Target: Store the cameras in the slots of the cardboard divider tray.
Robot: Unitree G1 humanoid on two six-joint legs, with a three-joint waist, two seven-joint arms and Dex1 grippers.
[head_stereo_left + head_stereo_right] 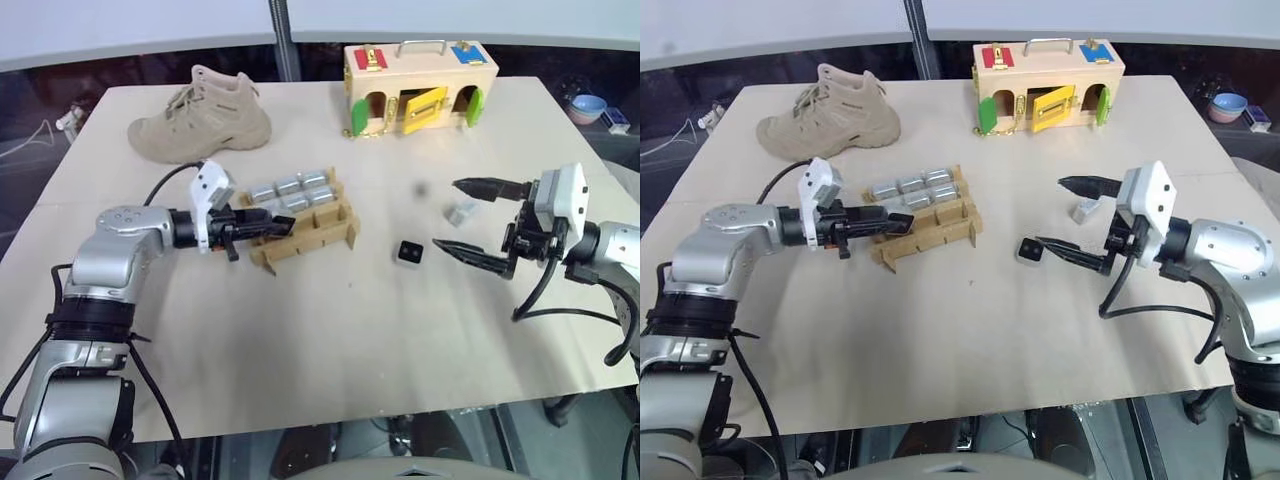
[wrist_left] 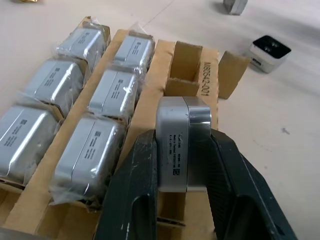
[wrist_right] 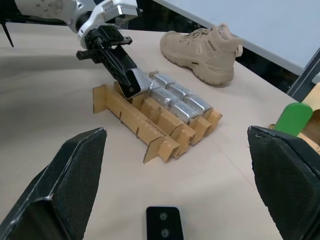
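Left fingers: closed hard on a silver-grey camera, one black finger pressed to each flat side, the label side turned outward.
Held camera: carried on edge just above the near row of the cardboard divider tray, over an open slot; whether it touches the cardboard cannot be told.
Left gripper: seen reaching in low from the robot's left, tips over the tray's near left end.
Cardboard divider tray: set a little left of the table's centre, at a slant, between the boot and the loose cameras.
Stored cameras: six silver bodies in clear wrap are seen filling the two far rows, three to a row, lying side by side.
Near slots: seen standing open, bare cardboard inside.
Right fingers: spread wide apart, nothing held between them.
Right gripper: held above the table on the robot's right, pointing toward the tray, well apart from it.
White camera: lying on the table with its black face up, two lens dots showing, just beside the lower right finger.
Grey camera: resting on the table between the spread right fingers as seen from the head.
Tan boot: placed beyond the tray on the far left.
Wooden box: set at the far edge, its yellow door hanging open.
Table: pale board.
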